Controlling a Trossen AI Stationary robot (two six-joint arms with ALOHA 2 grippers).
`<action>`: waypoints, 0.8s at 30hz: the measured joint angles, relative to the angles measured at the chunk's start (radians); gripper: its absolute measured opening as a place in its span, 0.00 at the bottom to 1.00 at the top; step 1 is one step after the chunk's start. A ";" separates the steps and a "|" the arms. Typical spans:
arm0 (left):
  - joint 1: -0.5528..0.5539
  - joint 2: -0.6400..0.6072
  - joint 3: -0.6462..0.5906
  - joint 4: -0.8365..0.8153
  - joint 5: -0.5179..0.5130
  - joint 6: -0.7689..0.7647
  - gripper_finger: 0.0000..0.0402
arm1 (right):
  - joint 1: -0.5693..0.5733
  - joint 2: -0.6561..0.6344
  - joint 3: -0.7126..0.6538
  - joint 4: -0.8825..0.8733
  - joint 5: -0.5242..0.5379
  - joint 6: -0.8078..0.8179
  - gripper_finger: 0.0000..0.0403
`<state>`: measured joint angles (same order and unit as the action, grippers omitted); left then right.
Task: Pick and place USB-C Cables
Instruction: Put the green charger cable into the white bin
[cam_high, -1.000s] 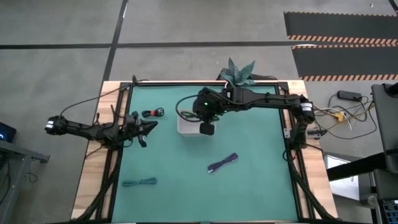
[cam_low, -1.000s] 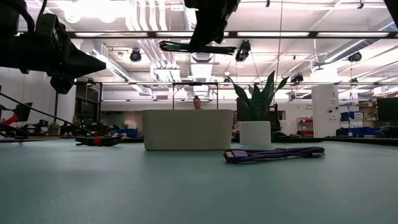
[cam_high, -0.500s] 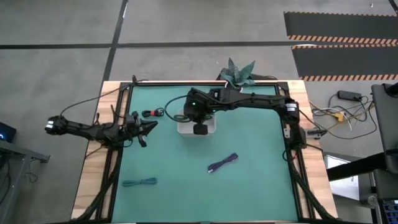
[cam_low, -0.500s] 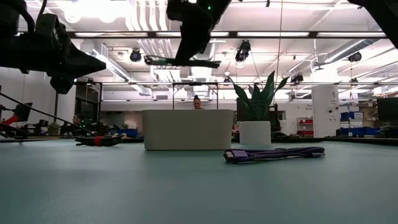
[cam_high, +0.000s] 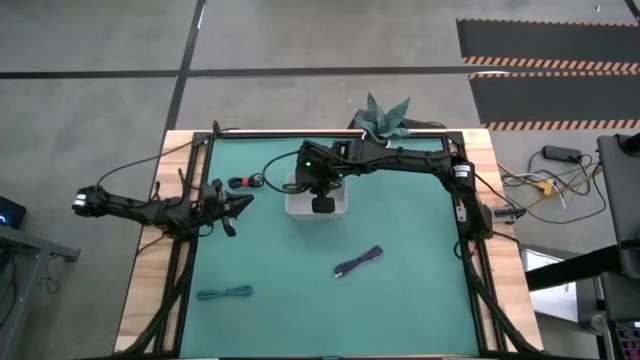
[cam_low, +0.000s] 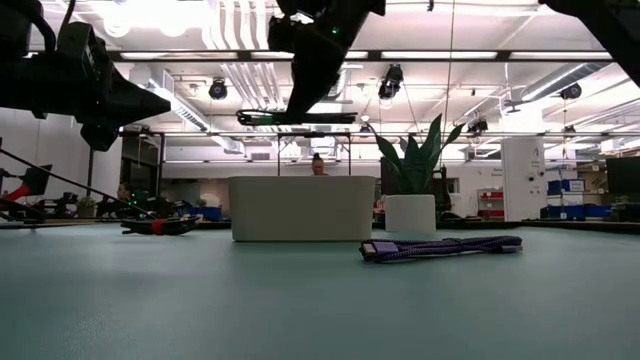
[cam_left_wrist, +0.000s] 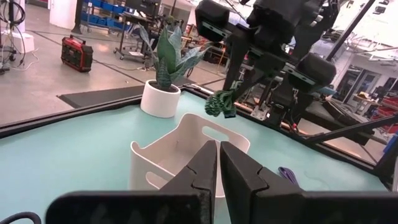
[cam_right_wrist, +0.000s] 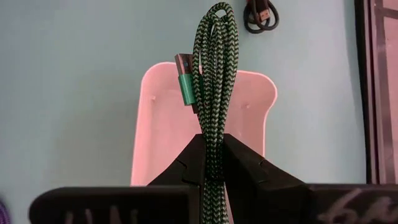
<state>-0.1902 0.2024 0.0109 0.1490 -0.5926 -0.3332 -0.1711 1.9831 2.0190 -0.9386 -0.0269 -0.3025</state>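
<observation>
My right gripper (cam_high: 318, 186) hangs over the white tray (cam_high: 297, 206), shut on the dark green cable bundle (cam_right_wrist: 211, 74), which also shows in the low view (cam_low: 290, 117) and in the left wrist view (cam_left_wrist: 221, 102). My left gripper (cam_high: 243, 203) is shut and empty above the table's left side, pointing at the tray (cam_left_wrist: 180, 155). The red-and-black cable (cam_high: 243, 182) lies on the mat left of the tray. The purple cable (cam_high: 360, 262) lies right of centre. The teal cable (cam_high: 224, 293) lies near the front left. My right gripper pinches the green bundle (cam_right_wrist: 210, 146) between its two fingers, several strands together. The fingers slant down from the right. The bundle sticks out past the fingertips toward the table's left, level, clear above the tray (cam_right_wrist: 161, 124). Its plug end (cam_right_wrist: 185, 81) lies alongside the strands.
A potted plant (cam_high: 385, 117) stands at the table's far edge behind the tray. Yellow and black cords (cam_high: 545, 185) lie off the table to the right. The green mat (cam_high: 400, 310) lies bare in front of the purple cable.
My right gripper has carried the green cable toward the table's left and down, from over the tray's right part to over its middle. The cable has stayed level in the hold and now hangs lower over the tray.
</observation>
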 joint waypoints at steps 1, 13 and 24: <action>0.000 0.000 0.000 0.000 0.000 0.000 0.02 | -0.002 0.000 0.000 0.000 0.000 0.000 0.07; 0.000 0.000 0.000 0.000 0.000 0.000 0.02 | -0.006 0.000 -0.009 0.008 0.000 0.000 0.07; 0.000 0.000 0.000 0.000 0.000 0.000 0.02 | -0.006 0.000 -0.024 0.038 0.000 -0.003 0.07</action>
<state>-0.1898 0.2024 0.0105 0.1493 -0.5922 -0.3332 -0.1776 1.9831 1.9949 -0.9006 -0.0269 -0.3058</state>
